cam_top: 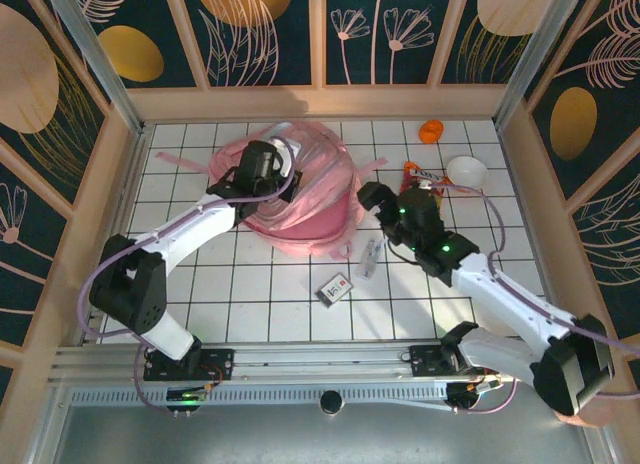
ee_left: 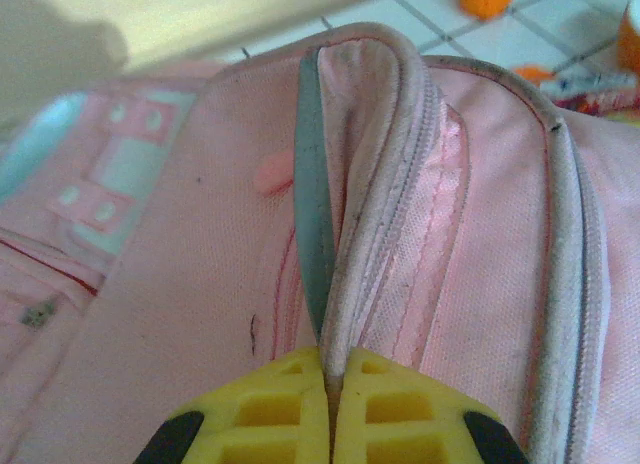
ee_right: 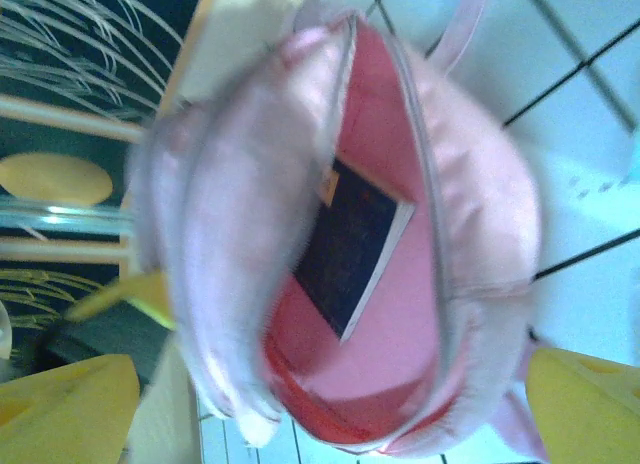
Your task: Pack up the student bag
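Near edge, top view: you have a small flat printed card [cam_top: 335, 287] lying on the white gridded tabletop [cam_top: 270, 304]. Just beyond it lies a slim clear wrapper [cam_top: 368, 256]. Both lie apart from the bag.

Mid-tabletop: the student bag [cam_top: 315, 184] sits toward the far centre, between the two arms, with its mouth gaping. It is soft pink fabric, slumped into a rounded heap, with pink straps lying flat on the tiles around it.

Left gripper [ee_left: 332, 409]: clenched on the bag's rim. The left wrist view gives you what the overhead cannot. Yellow ribbed fingertips press together on a fold of the opening edge. The cloth is woven pink with grey-soiled piping and a zip line, and a grey-blue strip stands up in the pinch. A pale turquoise-and-pink panel shows on the bag's left side.

Right gripper [cam_top: 372, 199]: released, jaws spread wide, just beside the bag's right edge, holding nothing. Its wrist view is blurred but looks straight into the mouth. You can see a smooth, deeper-pink lining and a dark blue book [ee_right: 350, 249] with a white page edge lying inside.

Far right: a red-orange packet [cam_top: 415, 174], a round white bowl [cam_top: 467, 170], and a small orange object [cam_top: 430, 131] near the back wall.
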